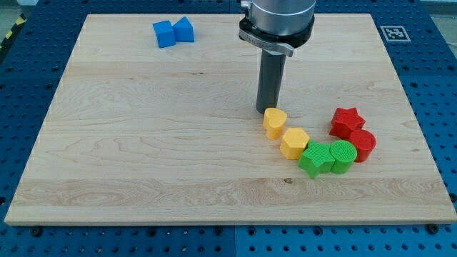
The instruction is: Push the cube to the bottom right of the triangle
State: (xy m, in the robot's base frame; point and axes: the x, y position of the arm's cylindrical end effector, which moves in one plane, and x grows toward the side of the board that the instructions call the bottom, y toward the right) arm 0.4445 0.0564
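Obstacles: curved chain at the view's lower right, namely yellow block (275, 122), yellow hexagon (294, 143), green star (314, 158), green cylinder (343, 156), red cylinder (362, 145), red star (347, 122). Tip (263, 110) just beside first yellow. Blue cube (164, 33) touching blue triangle (184, 29), top left. Open board (143, 143) between.

A pale wooden board (143, 143) with visible grain is seen, matt in finish. The rod (270, 82) looks like dark metal (a dull sheen), and the blue cube (164, 33) appears matt.

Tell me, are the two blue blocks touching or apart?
Touching: the blue cube and blue triangle sit edge to edge, no board showing between them.
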